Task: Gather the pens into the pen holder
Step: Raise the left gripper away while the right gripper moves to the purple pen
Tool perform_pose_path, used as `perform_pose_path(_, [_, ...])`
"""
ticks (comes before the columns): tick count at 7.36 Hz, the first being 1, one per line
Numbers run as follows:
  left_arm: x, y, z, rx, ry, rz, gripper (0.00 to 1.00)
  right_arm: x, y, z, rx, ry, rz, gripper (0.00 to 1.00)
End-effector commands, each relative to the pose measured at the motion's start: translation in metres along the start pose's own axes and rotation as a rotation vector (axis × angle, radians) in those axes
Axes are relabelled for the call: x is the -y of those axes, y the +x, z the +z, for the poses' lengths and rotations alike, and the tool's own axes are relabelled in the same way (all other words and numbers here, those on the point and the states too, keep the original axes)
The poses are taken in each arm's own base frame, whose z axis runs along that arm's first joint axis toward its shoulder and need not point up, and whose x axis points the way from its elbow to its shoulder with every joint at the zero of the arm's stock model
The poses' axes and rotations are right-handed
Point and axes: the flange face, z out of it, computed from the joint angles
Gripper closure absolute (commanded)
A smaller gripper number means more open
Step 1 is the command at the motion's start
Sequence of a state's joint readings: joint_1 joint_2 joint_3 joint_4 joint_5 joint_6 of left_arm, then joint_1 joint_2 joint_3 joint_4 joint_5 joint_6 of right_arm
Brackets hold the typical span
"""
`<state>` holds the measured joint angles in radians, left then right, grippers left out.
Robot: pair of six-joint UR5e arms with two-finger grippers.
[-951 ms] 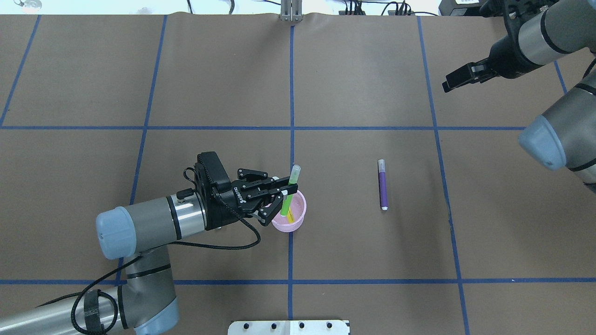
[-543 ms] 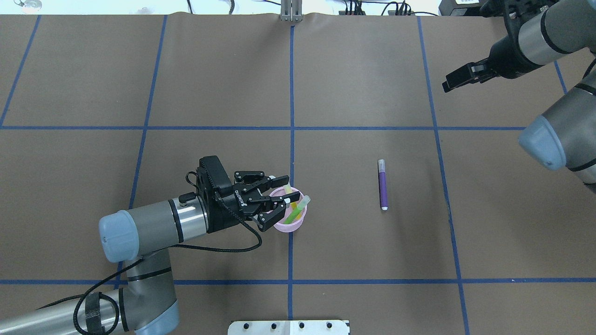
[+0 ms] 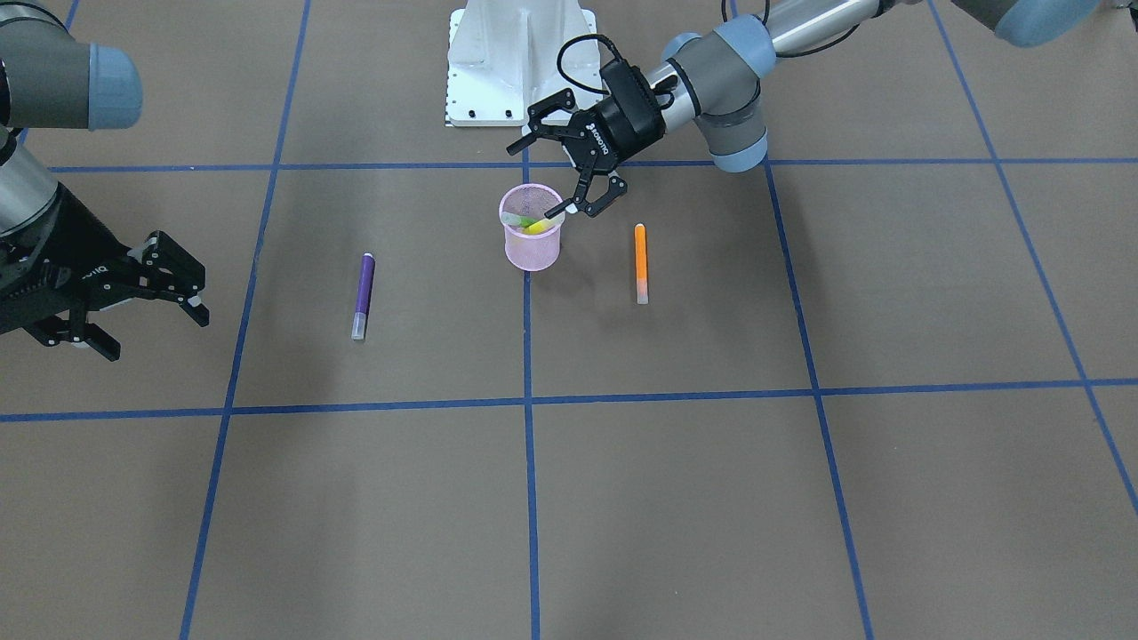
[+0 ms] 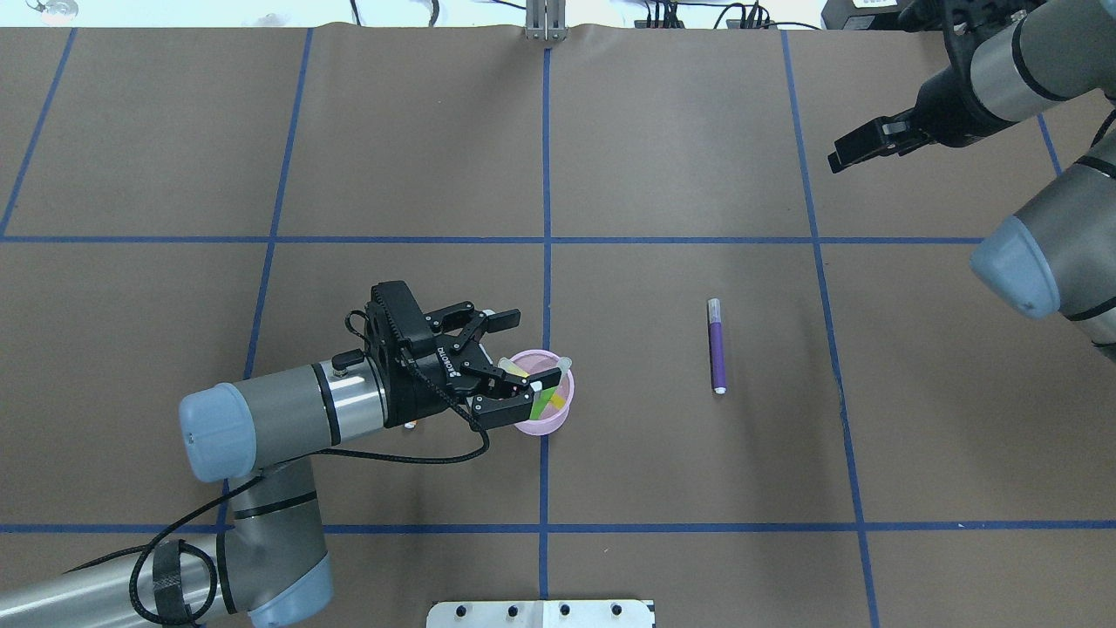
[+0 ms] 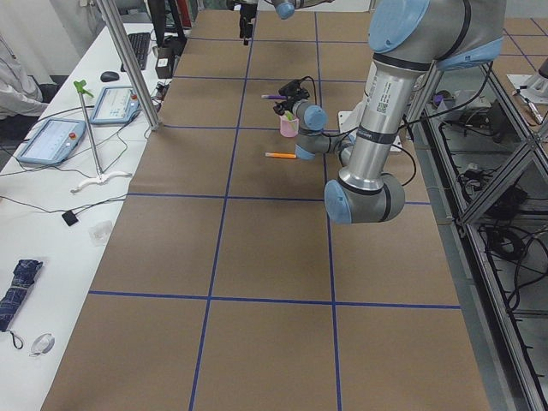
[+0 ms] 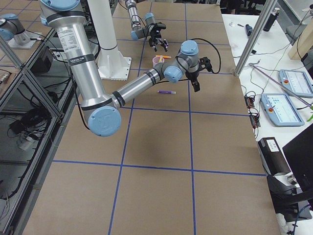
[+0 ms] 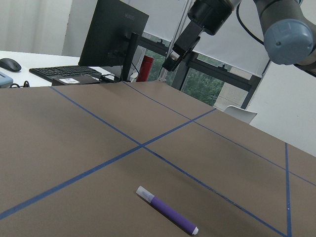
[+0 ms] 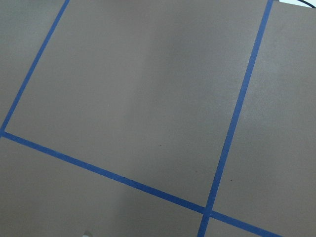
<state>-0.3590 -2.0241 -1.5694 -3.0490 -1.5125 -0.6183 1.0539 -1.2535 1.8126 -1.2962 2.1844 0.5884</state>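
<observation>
The pink mesh pen holder [image 4: 539,426] stands near the table's middle and also shows in the front view [image 3: 532,252]. A green pen [image 4: 547,399] and a yellow pen [image 3: 539,227] lean inside it. My left gripper [image 4: 530,351] is open and empty, just above the holder's rim on the robot's side [image 3: 558,176]. The purple pen [image 4: 717,349] lies flat to the holder's right [image 3: 362,293] [image 7: 168,213]. The orange pen [image 3: 640,258] lies flat on the holder's other side, mostly hidden under my left arm in the overhead view. My right gripper [image 3: 158,334] is open and empty, far off to the right [image 4: 840,159].
The white robot base [image 3: 520,62] stands at the near edge behind the holder. Blue tape lines [image 4: 547,218] divide the brown table cover. A monitor and keyboard [image 7: 74,74] sit beyond the table's far edge.
My left gripper let go of the green pen, which dropped into the pen holder and settled against its wall. The gripper opened wider. The right arm has not moved.
</observation>
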Motion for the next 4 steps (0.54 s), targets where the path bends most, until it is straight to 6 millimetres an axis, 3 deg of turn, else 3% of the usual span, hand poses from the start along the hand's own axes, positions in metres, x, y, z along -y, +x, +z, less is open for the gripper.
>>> perform_pose_path(1, [0.035, -0.039, -0.024, 0.080, -0.148, 0.015, 0.02, -0.001, 0.001, 0.000, 0.000, -0.001, 0.007, 0.00])
perform_pose_path(4, [0.085, -0.094, -0.045, 0.299, -0.451, -0.075, 0.01, -0.002, -0.002, -0.002, 0.002, 0.002, 0.072, 0.00])
